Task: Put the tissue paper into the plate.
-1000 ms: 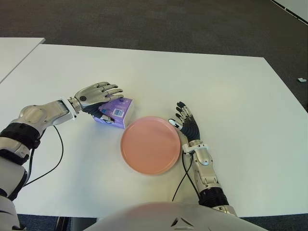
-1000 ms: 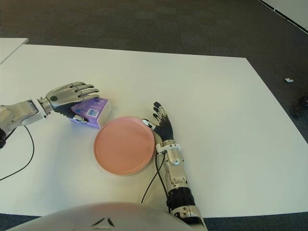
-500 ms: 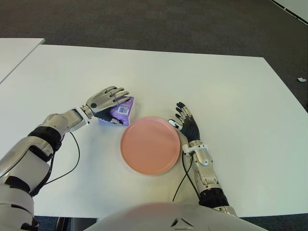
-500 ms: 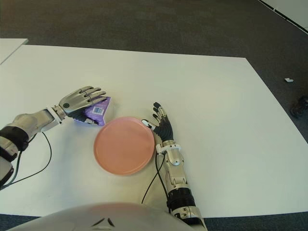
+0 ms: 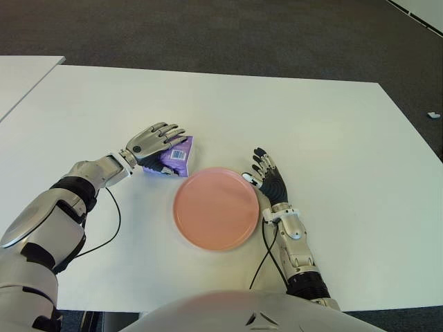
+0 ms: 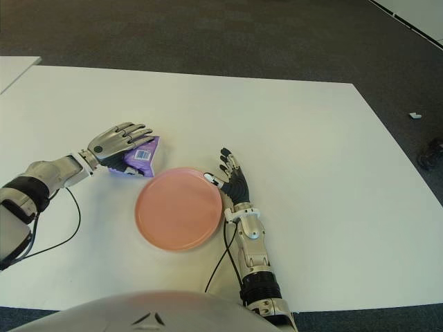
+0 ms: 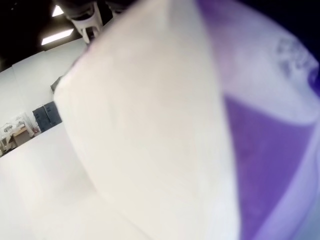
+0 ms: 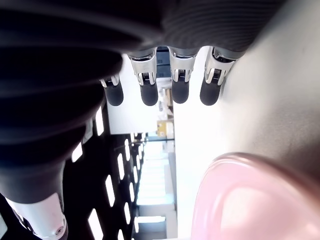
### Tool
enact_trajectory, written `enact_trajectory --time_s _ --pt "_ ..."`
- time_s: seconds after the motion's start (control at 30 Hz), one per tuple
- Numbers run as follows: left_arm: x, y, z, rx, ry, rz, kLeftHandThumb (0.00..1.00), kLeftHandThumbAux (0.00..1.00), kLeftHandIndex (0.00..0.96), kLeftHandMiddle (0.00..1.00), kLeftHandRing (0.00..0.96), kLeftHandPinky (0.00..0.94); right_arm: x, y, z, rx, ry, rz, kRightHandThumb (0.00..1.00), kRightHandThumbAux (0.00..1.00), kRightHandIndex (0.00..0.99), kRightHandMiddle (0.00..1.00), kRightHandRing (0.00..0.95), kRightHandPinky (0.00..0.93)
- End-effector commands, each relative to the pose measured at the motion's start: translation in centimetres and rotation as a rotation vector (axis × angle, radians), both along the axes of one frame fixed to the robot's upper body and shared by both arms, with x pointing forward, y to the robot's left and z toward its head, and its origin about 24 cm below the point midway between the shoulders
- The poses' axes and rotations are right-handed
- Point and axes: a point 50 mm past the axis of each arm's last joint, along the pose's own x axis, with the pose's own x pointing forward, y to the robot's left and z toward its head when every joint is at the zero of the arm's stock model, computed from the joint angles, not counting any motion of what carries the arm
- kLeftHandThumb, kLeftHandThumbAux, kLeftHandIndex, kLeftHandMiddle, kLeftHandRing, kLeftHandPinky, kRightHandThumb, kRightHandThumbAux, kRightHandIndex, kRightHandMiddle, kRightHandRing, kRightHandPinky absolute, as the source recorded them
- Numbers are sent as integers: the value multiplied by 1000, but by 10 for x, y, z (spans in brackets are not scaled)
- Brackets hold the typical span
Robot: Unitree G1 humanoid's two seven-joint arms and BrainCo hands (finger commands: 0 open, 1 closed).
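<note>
Even, bright overhead light fills both eye views, so the white table (image 5: 311, 131) looks flat and nearly glare-free, with only thin soft shadows hugging the pink plate (image 5: 217, 208) at its 6 o'clock edge and under the left hand (image 5: 154, 140). The left wrist view is badly out of focus, a purple and white tissue pack (image 7: 210, 130) smeared across it, with ceiling lamps glowing at 11 o'clock. In the right wrist view the right hand (image 8: 160, 90) is dark against a washed-out bright background, and the plate rim blurs at 5 o'clock.
</note>
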Motion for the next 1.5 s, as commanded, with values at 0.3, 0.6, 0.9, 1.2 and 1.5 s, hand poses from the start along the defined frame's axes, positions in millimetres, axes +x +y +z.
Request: enact_trajectory --time_s 0.3,0.6,0.9,1.2,1.5 --pt "-18 5 -32 72 140 21 219 154 0 0 0 0 -22 -6 -33 -12 194 -26 34 721 2 28 18 26" --pt "-18 7 -32 79 157 31 222 157 0 0 0 0 -22 -7 -32 -10 192 -28 41 722 2 30 23 31" --pt "-17 7 -31 52 156 52 269 171 0 0 0 0 -22 -8 -31 -14 189 -28 36 710 0 29 19 13" --pt "-17 6 -31 35 143 52 326 184 0 0 0 0 -21 -10 -31 -26 182 -21 30 706 0 30 17 10" --pt "-14 0 -30 5 111 53 491 392 152 152 156 171 -20 -11 -33 -34 184 -16 32 706 0 28 15 13"
